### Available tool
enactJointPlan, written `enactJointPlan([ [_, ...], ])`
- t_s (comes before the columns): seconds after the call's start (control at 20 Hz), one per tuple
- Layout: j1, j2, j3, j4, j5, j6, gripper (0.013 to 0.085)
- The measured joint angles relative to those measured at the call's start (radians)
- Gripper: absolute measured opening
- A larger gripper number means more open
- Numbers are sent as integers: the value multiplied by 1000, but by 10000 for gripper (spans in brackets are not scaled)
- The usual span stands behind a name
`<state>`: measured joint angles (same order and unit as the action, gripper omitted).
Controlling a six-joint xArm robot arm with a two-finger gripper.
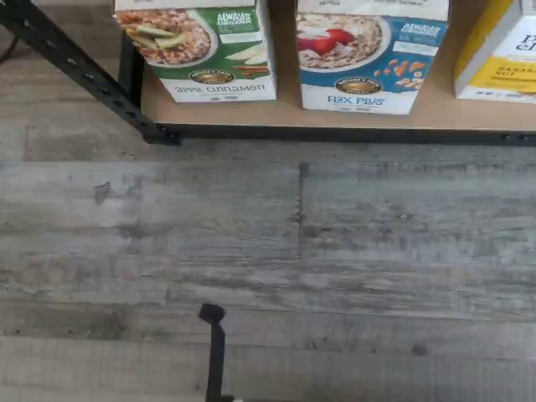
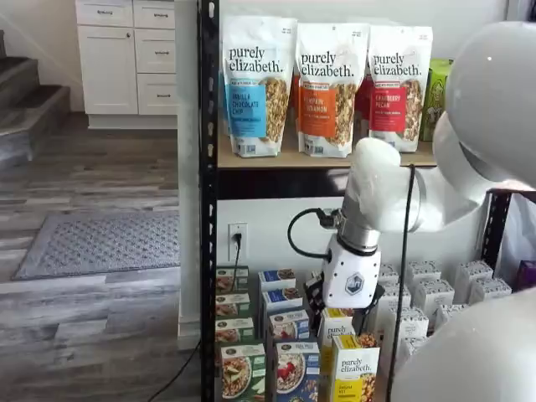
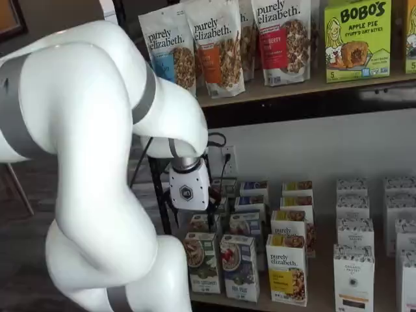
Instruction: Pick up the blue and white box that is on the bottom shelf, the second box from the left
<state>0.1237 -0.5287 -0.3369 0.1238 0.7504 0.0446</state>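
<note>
Now | blue box [image 1: 368,54]: matte cardboard, upright; shelf [image 1: 335,117]: tan board, black metal rim | wrist view shows grey plank floor [image 1: 268,251] | gripper [image 2: 339,314]: jaws spread wide, nothing between.

We see black-post rack [image 2: 207,209], upper board [image 2: 293,159] carrying three granola bags [image 2: 322,88]. On bottom shelf [image 2: 219,394], near row, left to right: green-and-white carton [image 2: 242,373], blue and white box [image 2: 298,372], yellow-and-white carton [image 2: 355,375]. White arm [image 2: 494,109] enters from right; gripper [image 2: 339,311] hangs above cartons, fingers indistinct against boxes behind.
</note>
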Motion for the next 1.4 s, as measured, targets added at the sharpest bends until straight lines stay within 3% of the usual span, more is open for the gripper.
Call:
enactJointPlan([
  [0.6, 42, 138, -11, -13, -113, 42, 850],
  [1.4, 68, 300, -26, -3, -254, 49, 850],
])
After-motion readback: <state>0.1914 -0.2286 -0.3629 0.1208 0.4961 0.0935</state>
